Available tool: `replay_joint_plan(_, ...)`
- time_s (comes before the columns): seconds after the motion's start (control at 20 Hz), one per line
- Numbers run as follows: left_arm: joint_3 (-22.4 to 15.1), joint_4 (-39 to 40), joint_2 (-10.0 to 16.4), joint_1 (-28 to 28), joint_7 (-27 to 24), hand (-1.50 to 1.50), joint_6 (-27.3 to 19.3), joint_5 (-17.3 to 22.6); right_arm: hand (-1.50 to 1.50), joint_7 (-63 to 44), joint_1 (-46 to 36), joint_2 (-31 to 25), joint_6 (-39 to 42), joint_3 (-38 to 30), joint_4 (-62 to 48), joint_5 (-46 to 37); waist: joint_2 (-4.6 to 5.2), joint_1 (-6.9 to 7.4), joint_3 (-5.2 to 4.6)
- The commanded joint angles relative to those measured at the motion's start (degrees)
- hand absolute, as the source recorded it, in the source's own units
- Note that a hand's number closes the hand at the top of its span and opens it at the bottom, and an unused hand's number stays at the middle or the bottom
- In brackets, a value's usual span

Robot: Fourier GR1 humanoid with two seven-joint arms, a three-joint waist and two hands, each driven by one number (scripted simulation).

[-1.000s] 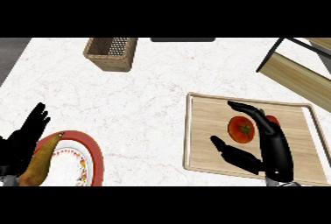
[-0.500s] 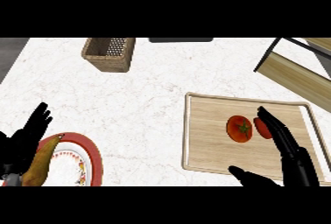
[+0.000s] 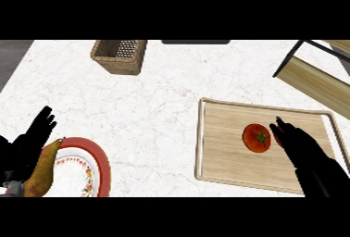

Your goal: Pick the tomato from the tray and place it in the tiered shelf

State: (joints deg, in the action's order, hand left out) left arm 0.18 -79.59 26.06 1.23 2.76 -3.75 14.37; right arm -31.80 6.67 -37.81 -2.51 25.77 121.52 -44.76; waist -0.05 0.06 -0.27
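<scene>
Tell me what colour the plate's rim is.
The rim of the plate is red, around a white middle; the head view shows it.

The tomato (image 3: 257, 138) is lying on the tray (image 3: 226, 115) near the counter's (image 3: 150, 106) front right corner; the basket (image 3: 120, 56) is sitting at its far edge.

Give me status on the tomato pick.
Right hand open beside tomato. Left hand open, resting lower left. Tomato on tray, ungrasped. Nothing blocks tiered shelf.

The white marble counter (image 3: 157, 106) carries a wicker basket (image 3: 120, 56) at the back, a shelf (image 3: 314, 79) back right, a wooden tray (image 3: 226, 132) at right, and a red-rimmed plate (image 3: 103, 158) front left.
</scene>
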Motion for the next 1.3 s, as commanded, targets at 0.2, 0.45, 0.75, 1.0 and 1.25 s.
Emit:
replay_joint_plan(0.2,1.8,3.5,-0.6,0.5,-3.0,0.0,2.8,-1.0,-1.5,-10.5,-6.9,1.7,16.7,2.3,0.5,-4.8,0.03,0.09,0.23)
replay_joint_plan(0.45,2.4,-0.1,-2.4,1.6,-0.9,0.0,3.0,-2.0,-1.5,-7.0,-13.7,8.8,18.9,0.5,-9.8,-6.0,0.06,0.32,0.27)
replay_joint_plan(0.75,4.2,0.3,-3.2,-2.0,1.3,0.0,2.8,-4.4,-1.5,-3.4,-15.7,10.3,23.0,-4.8,-13.1,-7.5,0.03,0.06,0.27)
replay_joint_plan(1.0,5.1,-2.4,-4.7,-0.2,2.7,0.0,4.2,-5.1,-1.5,4.8,-13.0,11.8,17.3,-6.7,-19.6,-11.6,0.02,0.04,0.28)
replay_joint_plan(1.25,7.2,1.7,-5.3,-4.1,2.9,0.0,5.4,-6.7,-1.5,8.0,-13.5,15.5,16.0,-7.7,-22.5,-15.1,0.04,-0.08,0.27)
